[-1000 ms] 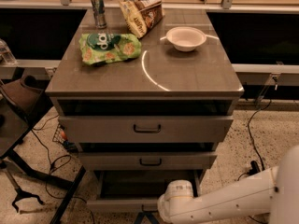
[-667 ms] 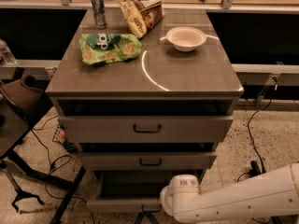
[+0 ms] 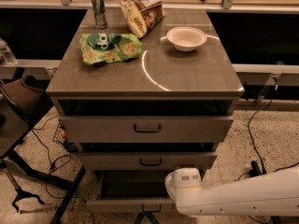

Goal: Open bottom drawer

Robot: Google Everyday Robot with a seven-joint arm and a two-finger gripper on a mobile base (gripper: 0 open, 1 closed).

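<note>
The bottom drawer is the lowest of three grey fronts on the cabinet. It stands pulled out towards me, showing its dark tray. Its small dark bar handle shows at the lower edge of the view. My white arm reaches in from the lower right. Its rounded end sits over the right part of the open drawer, just right of the handle. The gripper itself is hidden behind and below that end of the arm.
The middle drawer and top drawer sit above. On the cabinet top lie a green bag, a can, a snack bag and a white bowl. Cables and a black stand lie on the floor at left.
The arm's rounded end has moved slightly up and to the right over the open drawer. The drawer front has stayed in the same place.
</note>
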